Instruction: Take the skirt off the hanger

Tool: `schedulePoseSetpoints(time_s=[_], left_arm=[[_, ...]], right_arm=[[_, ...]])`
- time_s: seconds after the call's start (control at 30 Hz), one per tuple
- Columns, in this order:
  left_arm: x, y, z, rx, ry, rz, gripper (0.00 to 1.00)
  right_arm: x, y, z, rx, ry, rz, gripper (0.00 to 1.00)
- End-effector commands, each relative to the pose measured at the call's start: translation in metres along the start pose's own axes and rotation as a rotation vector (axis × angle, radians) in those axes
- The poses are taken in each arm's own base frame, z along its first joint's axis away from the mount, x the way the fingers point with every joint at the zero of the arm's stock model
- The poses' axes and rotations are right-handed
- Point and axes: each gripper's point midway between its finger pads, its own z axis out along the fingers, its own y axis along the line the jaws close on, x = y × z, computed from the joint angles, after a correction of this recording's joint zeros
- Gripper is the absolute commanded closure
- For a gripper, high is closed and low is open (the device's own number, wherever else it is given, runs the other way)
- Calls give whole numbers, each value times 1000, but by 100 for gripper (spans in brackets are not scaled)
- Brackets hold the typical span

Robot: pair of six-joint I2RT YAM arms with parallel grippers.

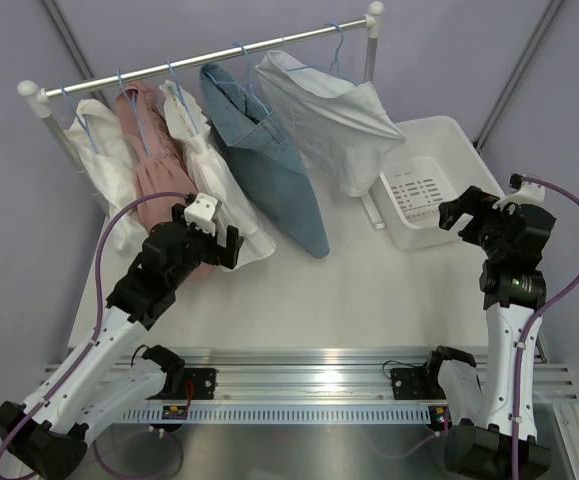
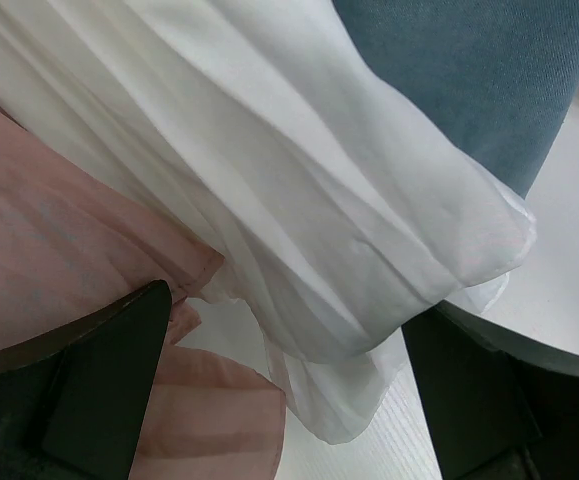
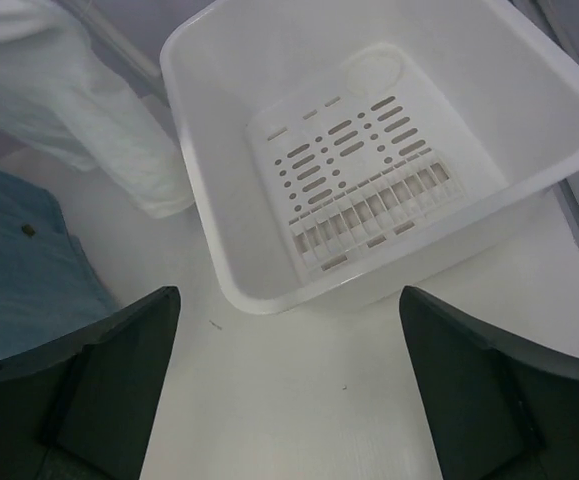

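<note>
Left hand [image 1: 212,235] spread wide, gripping nothing; hem of the white pleated skirt [image 2: 299,200] lies just ahead of it, between the two fingers, with the pink skirt [image 2: 49,250] crowding one finger. Skirt's long axis runs away from this hand and upward: hem nearest, waist far off on its blue hanger [image 1: 173,88] on the rail [image 1: 209,55], so I judge the left arm the nearer. Right hand [image 3: 289,380] is equally wide open and empty, well apart over the desk [image 1: 369,290], white basket [image 3: 194,160] just beyond its fingers.
</note>
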Motion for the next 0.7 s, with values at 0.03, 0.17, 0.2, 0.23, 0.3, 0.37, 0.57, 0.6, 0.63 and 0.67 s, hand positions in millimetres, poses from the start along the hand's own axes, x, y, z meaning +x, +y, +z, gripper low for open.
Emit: schedulePoseSetpoints(time_s=[0.03, 0.17, 0.2, 0.23, 0.3, 0.37, 0.57, 0.6, 0.63, 0.67], left_arm=[[-21, -3, -2, 23, -78, 0, 1], [-32, -16, -6, 85, -115, -72, 1], [-35, -18, -9, 92, -124, -87, 1], [-41, -21, -14, 110, -139, -128, 1], [-59, -27, -27, 136, -164, -199, 1], [-73, -33, -43, 171, -175, -239, 1], [-157, -23, -91, 137, -287, -387, 1], [-165, -22, -93, 129, -287, -416, 1], [-173, -22, -94, 126, -287, -433, 1], [-188, -19, -92, 108, -288, -446, 1]], right_arm=[[-11, 49, -17, -285, -2, -193, 1], [18, 100, -51, -705, 107, -394, 1], [18, 104, -54, -729, 115, -408, 0], [13, 109, -59, -747, 108, -425, 1], [15, 111, -62, -771, 109, -469, 1], [17, 115, -64, -802, 111, -492, 1], [29, 131, -73, -952, 111, -448, 1], [33, 132, -74, -971, 111, -438, 0], [39, 132, -75, -991, 111, -436, 1], [41, 131, -75, -994, 114, -434, 0]])
